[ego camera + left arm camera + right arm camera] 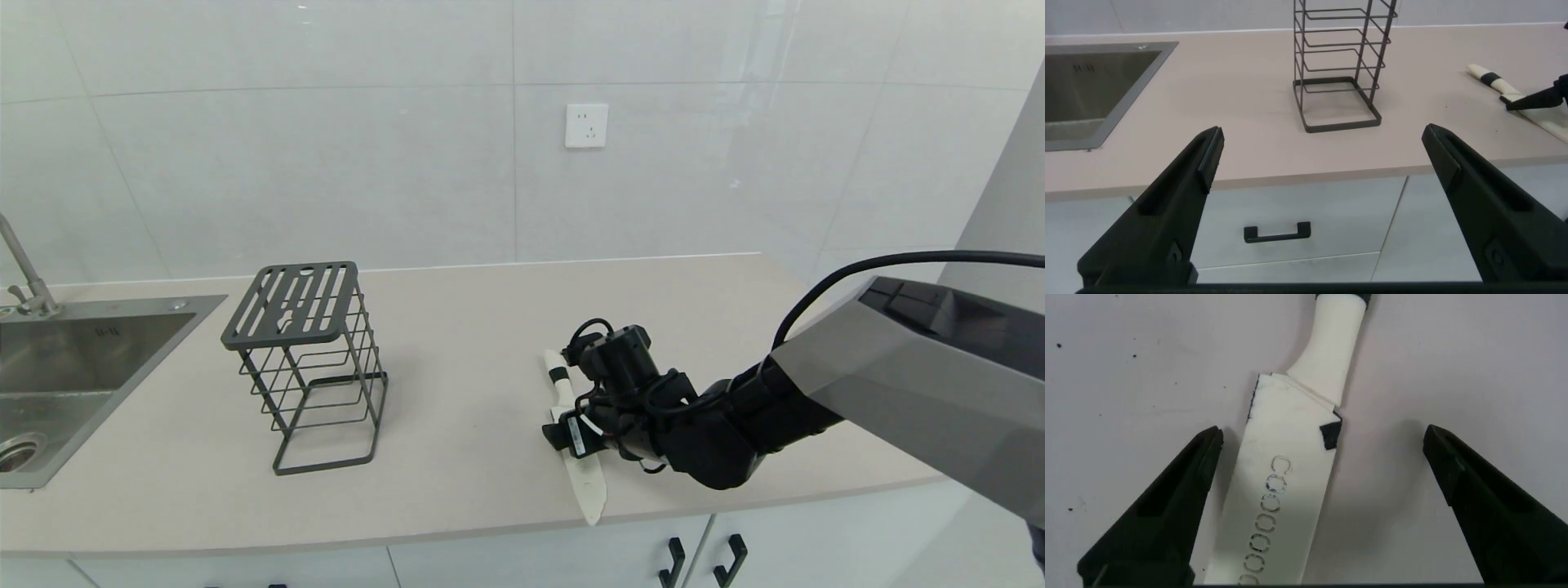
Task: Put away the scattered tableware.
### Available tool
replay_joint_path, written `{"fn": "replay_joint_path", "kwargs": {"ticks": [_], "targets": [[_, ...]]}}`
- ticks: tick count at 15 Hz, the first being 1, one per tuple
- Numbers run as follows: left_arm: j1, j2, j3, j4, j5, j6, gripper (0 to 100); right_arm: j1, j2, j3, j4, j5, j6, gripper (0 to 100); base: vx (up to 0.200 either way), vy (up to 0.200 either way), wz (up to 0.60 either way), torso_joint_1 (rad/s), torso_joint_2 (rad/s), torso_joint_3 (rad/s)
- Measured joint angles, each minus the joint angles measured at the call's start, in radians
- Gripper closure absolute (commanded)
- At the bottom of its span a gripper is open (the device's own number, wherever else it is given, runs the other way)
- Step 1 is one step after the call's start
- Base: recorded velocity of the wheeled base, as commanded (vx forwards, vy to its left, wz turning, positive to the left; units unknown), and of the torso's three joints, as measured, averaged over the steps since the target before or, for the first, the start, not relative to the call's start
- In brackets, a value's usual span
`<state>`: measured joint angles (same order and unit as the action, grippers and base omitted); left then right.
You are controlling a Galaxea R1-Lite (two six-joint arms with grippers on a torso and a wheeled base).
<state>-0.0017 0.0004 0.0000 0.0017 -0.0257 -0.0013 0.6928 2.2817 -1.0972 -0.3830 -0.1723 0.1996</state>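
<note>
Running beneath a pale tiled wall (326, 163) with one white socket (586, 125), a beige countertop (473, 359) is seen, with a steel sink (163, 304) and faucet (24, 273) set at its left end. A dark wire rack (306, 367) is stood upright right of the sink. The white knife (584, 482) is laid flat well to the right of the rack, its tip at the counter's front edge and its black-banded handle pointed toward the wall. The right gripper (1321, 441) is held low over the knife near where blade meets handle, its fingers (1167, 514) spread wide on either side (neither is seen touching the blade). The left gripper (1321, 135) is held in front of the counter edge, higher than a drawer handle (1278, 234), its fingers likewise parted wide with nothing between them.
</note>
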Motion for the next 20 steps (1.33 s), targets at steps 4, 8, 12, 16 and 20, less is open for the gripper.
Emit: {"fn": "replay_joint_path", "kwargs": {"ticks": [4, 8, 12, 16, 20], "targets": [[0.0, 0.0, 0.0, 0.0, 0.0, 0.0, 0, 0.009, 0.01, -0.001, -0.006, -0.001, -0.002, 100, 0.0, 0.0, 0.0, 0.0, 0.0, 0.0], [0.0, 0.0, 0.0, 0.0, 0.0, 0.0, 0, 0.01, 0.023, -0.002, -0.01, -0.033, 0.001, 100, 0.0, 0.0, 0.0, 0.0, 0.0, 0.0], [0.0, 0.0, 0.0, 0.0, 0.0, -0.002, 0, 0.01, 0.038, 0.0, -0.01, -0.035, 0.0, 100, 0.0, 0.0, 0.0, 0.0, 0.0, 0.0], [0.0, 0.0, 0.0, -0.008, -0.013, -0.002, 0, 0.005, 0.008, 0.001, 0.001, -0.029, -0.041, 100, 0.0, 0.0, 0.0, 0.0, 0.0, 0.0], [0.0, 0.057, -0.158, -0.158, -0.036, -0.004, 0, -0.011, -0.078, 0.001, -0.015, 0.061, -0.199, 100, 0.0, 0.0, 0.0, 0.0, 0.0, 0.0]]}}
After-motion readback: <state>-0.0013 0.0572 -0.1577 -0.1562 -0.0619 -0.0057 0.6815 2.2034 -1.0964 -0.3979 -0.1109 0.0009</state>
